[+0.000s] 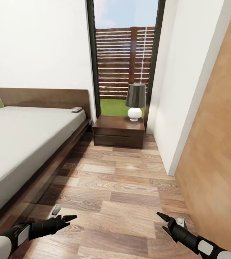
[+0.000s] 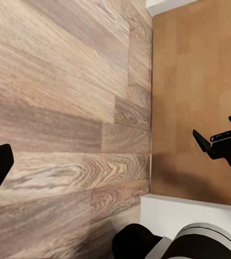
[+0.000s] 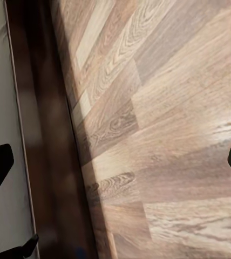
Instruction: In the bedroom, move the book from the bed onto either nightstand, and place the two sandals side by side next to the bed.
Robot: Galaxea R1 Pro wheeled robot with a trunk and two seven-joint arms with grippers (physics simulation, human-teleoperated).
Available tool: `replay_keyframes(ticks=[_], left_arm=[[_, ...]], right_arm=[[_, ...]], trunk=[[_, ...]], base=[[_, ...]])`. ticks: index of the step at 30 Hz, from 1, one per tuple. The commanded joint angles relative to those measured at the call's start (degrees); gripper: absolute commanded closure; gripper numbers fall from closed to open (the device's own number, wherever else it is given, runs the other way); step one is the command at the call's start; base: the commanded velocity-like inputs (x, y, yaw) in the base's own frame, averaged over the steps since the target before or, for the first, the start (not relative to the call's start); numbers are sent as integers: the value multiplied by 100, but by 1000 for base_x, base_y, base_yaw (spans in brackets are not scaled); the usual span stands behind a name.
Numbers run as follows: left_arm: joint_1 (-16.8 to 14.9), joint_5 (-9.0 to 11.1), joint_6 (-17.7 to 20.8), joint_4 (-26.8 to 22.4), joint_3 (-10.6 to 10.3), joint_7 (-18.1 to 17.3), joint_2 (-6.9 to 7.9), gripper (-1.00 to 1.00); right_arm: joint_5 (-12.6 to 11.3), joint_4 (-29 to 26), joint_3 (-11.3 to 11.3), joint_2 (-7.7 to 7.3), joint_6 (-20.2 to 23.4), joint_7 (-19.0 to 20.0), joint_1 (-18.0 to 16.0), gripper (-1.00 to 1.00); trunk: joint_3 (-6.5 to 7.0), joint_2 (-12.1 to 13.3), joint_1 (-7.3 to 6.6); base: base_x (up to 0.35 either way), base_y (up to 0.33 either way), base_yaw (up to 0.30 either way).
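You are standing in the bedroom, in the lane of wood floor (image 1: 122, 187) between the bed (image 1: 25, 144) and the wall. The book (image 1: 75, 109) lies flat on the far corner of the mattress, close to the headboard (image 1: 43, 96). It is tiny from here, so you cannot read its cover. The nightstand (image 1: 119, 131) sits just past that corner, with a lamp (image 1: 135, 102) on its right side. The left part of its top looks bare.

Your left pincer (image 1: 69, 218) is open and holds nothing. Your right pincer (image 1: 164, 223) is open and empty too. Both hang low over the floor, well apart from the book.

The book is probably thin, light and a bit bendy. It lies flat, so it may be hard to get under. Try pinching it at an edge near the side of the bed. The cover could be slippery, so squeeze gently but firmly.
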Motion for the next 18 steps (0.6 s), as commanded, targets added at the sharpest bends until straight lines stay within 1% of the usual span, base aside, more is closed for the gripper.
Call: replay_keyframes(ticks=[1,18], left_arm=[[-2,15,60,-1,1,-14,1,-100],[-3,14,60,-1,0,-14,-2,-100]], right_arm=[[-7,19,-44,-3,46,15,-8,-100],[-13,19,-44,-3,72,22,-8,-100]], trunk=[[-5,-2,0],[-5,-2,0]], base=[[127,0,0],[128,0,0]])
